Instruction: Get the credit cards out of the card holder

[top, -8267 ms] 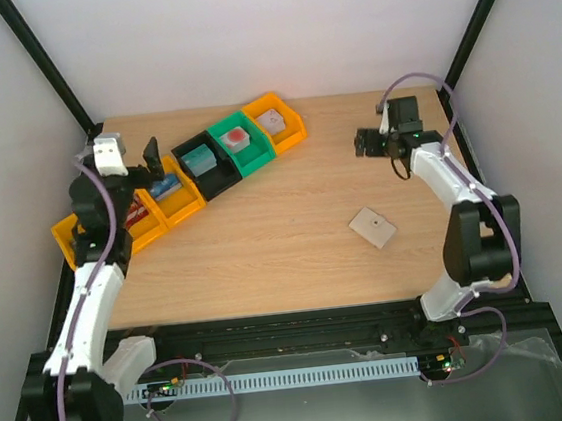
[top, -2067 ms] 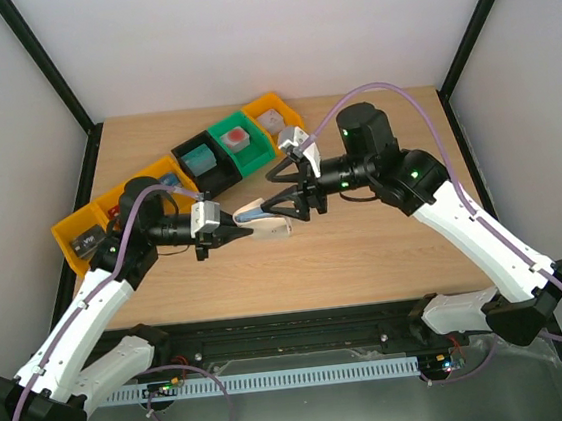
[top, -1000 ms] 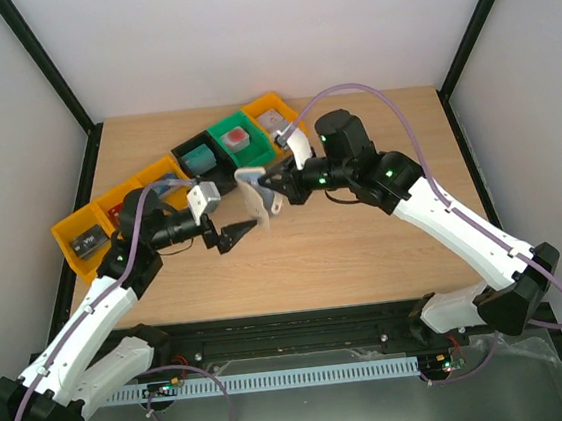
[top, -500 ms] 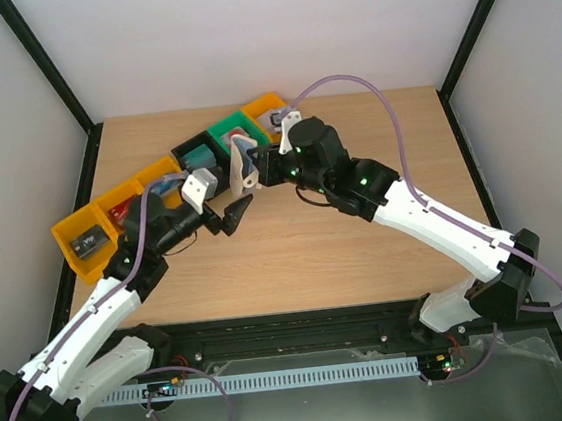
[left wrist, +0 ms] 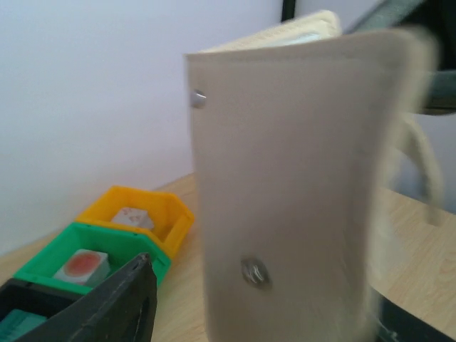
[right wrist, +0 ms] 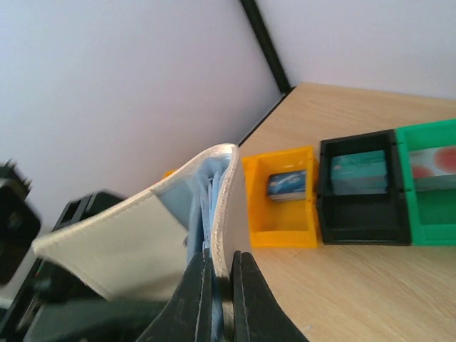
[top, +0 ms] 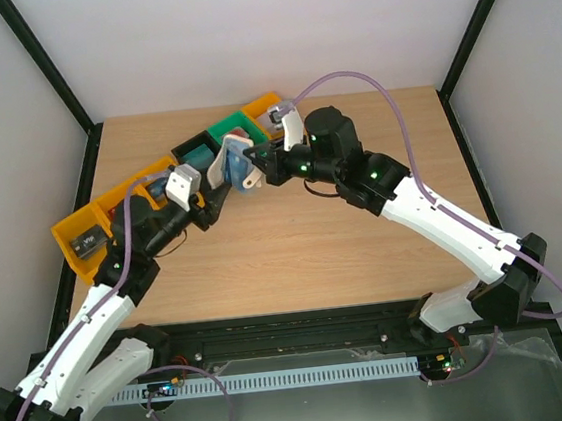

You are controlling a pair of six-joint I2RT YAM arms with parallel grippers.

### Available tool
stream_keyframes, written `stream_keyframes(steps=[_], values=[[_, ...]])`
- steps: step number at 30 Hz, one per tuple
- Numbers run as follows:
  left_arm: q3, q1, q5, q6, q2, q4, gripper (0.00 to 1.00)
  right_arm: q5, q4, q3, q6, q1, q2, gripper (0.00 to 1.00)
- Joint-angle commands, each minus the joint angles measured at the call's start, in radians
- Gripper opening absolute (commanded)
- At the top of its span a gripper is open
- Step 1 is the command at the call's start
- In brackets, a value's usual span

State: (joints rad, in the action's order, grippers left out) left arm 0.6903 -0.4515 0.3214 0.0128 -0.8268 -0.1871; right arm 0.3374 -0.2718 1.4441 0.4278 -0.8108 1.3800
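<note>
Counted one card holder (left wrist: 285, 199), two grippers, and a row of coloured bins at the far left of the bench (top: 364, 232): one black bin (top: 194, 151), one green bin (top: 225, 132), and orange bins (top: 83, 236) at both ends, the full number partly hidden by the left arm. Noted two small metal studs (left wrist: 254, 271) on the holder's beige outside. Could not count the credit cards: saw only layered light blue pockets (right wrist: 203, 192) inside the fold, with no card told apart from them. Found the holder raised off the bench, spread partly open, near the black and green bins in the top view. Found the right gripper (right wrist: 222, 263) pinched tight on the edge of one beige flap. Found the left gripper (top: 211, 196) spread wide just beside the other flap, with the beige face filling the left wrist view between the fingers; could not tell whether touching.
</note>
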Motion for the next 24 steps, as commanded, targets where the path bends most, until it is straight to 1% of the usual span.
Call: stream_keyframes(steps=[1,4,6,7,8,10,11,13,14,17,20,22,24], values=[[0.036,0.042,-0.043,-0.075,0.012,0.003,0.56,0.247,-0.012,0.027,-0.076,0.025,-0.024,0.02],[0.040,0.057,-0.065,-0.103,0.015,0.015,0.49,0.354,-0.012,0.015,-0.091,0.045,-0.029,0.02],[0.040,0.065,-0.032,-0.107,0.019,0.020,0.43,0.408,-0.008,0.003,-0.096,0.052,-0.030,0.02],[0.038,0.067,0.003,-0.099,0.021,0.024,0.36,0.432,-0.001,-0.004,-0.096,0.055,-0.029,0.02],[0.037,0.068,0.052,-0.090,0.025,0.027,0.26,0.450,0.004,-0.010,-0.097,0.057,-0.027,0.02],[0.037,0.068,0.145,-0.087,0.037,0.033,0.09,0.456,0.012,-0.024,-0.097,0.069,-0.027,0.02],[0.037,0.068,0.180,-0.101,0.042,0.035,0.04,0.456,0.016,-0.036,-0.098,0.079,-0.030,0.02],[0.037,0.068,0.199,-0.140,0.050,0.040,0.02,0.444,0.025,-0.057,-0.098,0.104,-0.036,0.04],[0.040,0.068,0.193,-0.151,0.051,0.047,0.02,0.439,0.034,-0.072,-0.096,0.117,-0.041,0.11],[0.063,0.068,0.116,-0.140,0.043,0.100,0.02,0.398,0.042,-0.118,-0.106,0.151,-0.064,0.51],[0.097,0.067,-0.019,-0.082,0.028,0.174,0.02,0.399,0.041,-0.163,-0.157,0.160,-0.090,0.82],[0.116,0.069,-0.039,-0.066,0.024,0.204,0.02,0.428,0.065,-0.202,-0.184,0.160,-0.115,0.99],[0.122,0.073,0.029,-0.076,0.028,0.206,0.02,0.461,0.118,-0.264,-0.186,0.160,-0.137,0.99]])
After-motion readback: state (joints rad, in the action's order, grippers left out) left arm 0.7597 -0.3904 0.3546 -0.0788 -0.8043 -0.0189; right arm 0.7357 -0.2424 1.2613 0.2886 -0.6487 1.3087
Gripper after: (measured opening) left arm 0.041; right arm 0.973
